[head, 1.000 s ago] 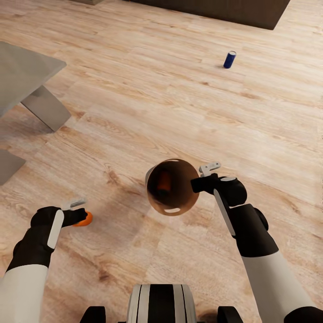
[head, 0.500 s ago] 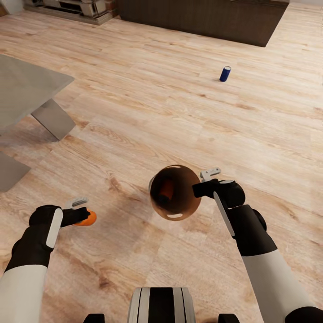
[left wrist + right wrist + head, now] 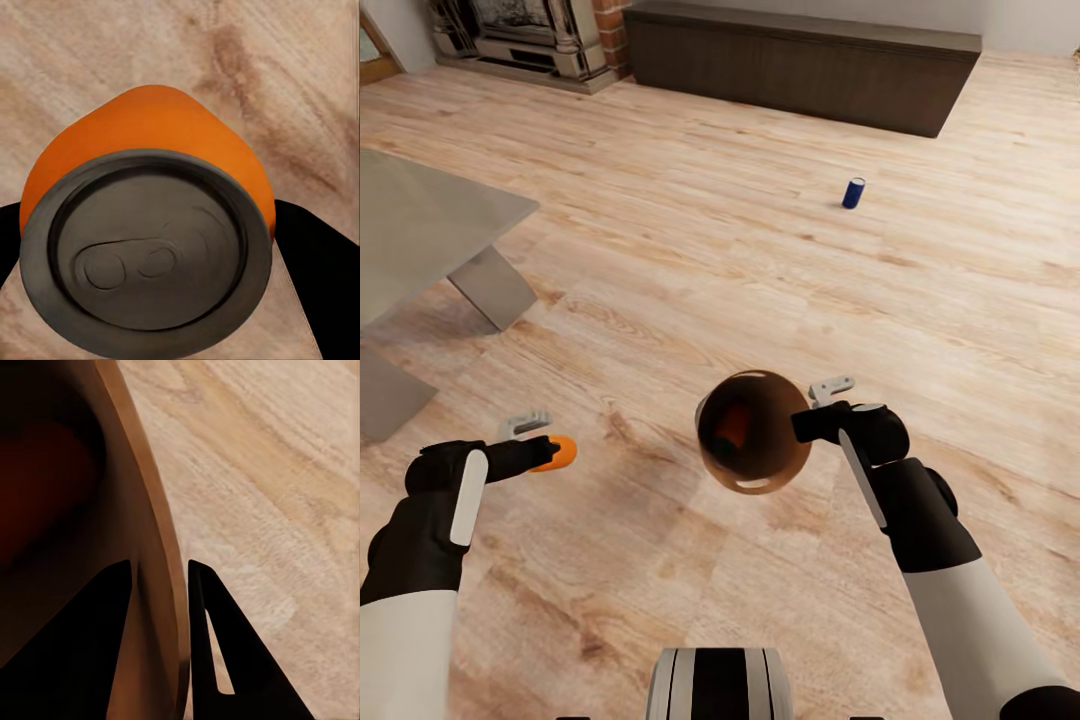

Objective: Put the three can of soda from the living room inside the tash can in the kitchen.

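while left tool (image 3: 532, 450) grips orange can (image 3: 563, 452) | right tool (image 3: 808, 420) pinches bin (image 3: 750, 432) rim | blue can (image 3: 853, 193) on floor

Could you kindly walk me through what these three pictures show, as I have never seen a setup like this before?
This is a simulated wheeled robot with two arms, steered by a person. The big picture comes from a camera on its head, looking down over both arms at a wooden floor. The other two come from cameras by each wrist, looking along the fingers.

The left end effector is shut on an orange can; the left wrist picture shows that can's grey top close up between the dark fingers. The right end effector pinches the rim of a round bin, carried above the floor. The right wrist picture shows the bin wall between its two fingers. Another orange can already lies inside the bin.

A blue can stands on the floor farther off, before a long dark cabinet. A grey table is at the left.
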Robot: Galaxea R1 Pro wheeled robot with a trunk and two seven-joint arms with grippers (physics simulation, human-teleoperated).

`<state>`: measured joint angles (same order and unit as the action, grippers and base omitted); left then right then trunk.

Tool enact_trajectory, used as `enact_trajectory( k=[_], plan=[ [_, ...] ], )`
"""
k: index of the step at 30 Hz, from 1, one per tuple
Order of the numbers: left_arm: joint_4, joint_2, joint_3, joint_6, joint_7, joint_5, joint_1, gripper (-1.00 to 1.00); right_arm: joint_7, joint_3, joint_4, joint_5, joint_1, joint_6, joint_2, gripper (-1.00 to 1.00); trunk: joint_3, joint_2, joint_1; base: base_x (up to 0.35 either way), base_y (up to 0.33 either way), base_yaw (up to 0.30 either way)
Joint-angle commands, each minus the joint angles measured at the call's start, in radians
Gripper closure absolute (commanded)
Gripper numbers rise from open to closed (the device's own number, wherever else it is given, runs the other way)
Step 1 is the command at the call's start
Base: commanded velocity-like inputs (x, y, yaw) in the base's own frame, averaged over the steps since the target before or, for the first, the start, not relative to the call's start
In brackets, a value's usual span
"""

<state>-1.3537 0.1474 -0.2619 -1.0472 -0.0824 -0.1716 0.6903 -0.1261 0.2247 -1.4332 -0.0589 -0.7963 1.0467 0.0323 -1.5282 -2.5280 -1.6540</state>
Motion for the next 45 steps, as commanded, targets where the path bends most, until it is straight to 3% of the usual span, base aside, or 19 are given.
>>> enact_trajectory(
  k=[1,11,13,16,18,21,28,32,45],
  plan=[
    [-0.001,0.0,0.001,0.0,0.0,-0.004,0.0,1.0,0.0,0.001,0.001,0.013,0.0,0.0,-0.002,1.0,0.004,0.0,0.0,0.0,0.0,0.0],
    [-0.008,0.0,0.026,0.0,-0.001,-0.037,0.0,1.0,0.0,0.002,0.039,0.013,0.0,0.0,-0.008,1.0,0.043,0.003,0.005,0.0,0.0,0.0],
    [-0.014,0.0,0.048,0.0,-0.002,-0.041,0.0,1.0,0.001,0.002,0.047,0.013,0.0,0.0,-0.009,1.0,0.05,0.003,0.006,0.0,0.0,0.0],
    [-0.019,0.001,0.077,0.0,-0.006,-0.074,-0.001,1.0,0.001,0.002,0.057,0.013,0.0,0.0,-0.009,1.0,0.062,0.004,0.007,0.0,0.0,0.0],
    [-0.023,0.001,0.128,0.0,-0.011,-0.12,-0.001,1.0,0.001,0.002,0.076,0.013,0.0,0.0,-0.009,1.0,0.07,0.004,0.008,0.0,0.0,0.0],
    [-0.025,0.001,0.151,0.0,-0.021,-0.136,-0.001,1.0,0.0,0.001,0.083,0.013,0.0,0.0,-0.008,1.0,0.081,0.005,0.009,0.0,0.0,0.0],
    [-0.05,0.018,0.174,0.0,-0.128,-0.146,-0.011,1.0,0.0,-0.002,0.099,0.013,0.0,0.0,-0.006,1.0,0.108,0.007,0.013,0.0,0.0,0.0],
    [-0.028,0.027,0.187,0.0,-0.119,-0.154,0.0,1.0,-0.016,0.02,0.143,-0.036,0.024,0.0,-0.005,1.0,0.108,0.007,0.013,0.0,0.0,0.0],
    [-0.013,0.027,0.187,0.0,-0.119,-0.154,0.0,1.0,-0.016,0.02,0.15,-0.174,0.035,0.0,-0.005,1.0,0.108,0.007,0.013,0.0,0.0,0.0]
  ],
)
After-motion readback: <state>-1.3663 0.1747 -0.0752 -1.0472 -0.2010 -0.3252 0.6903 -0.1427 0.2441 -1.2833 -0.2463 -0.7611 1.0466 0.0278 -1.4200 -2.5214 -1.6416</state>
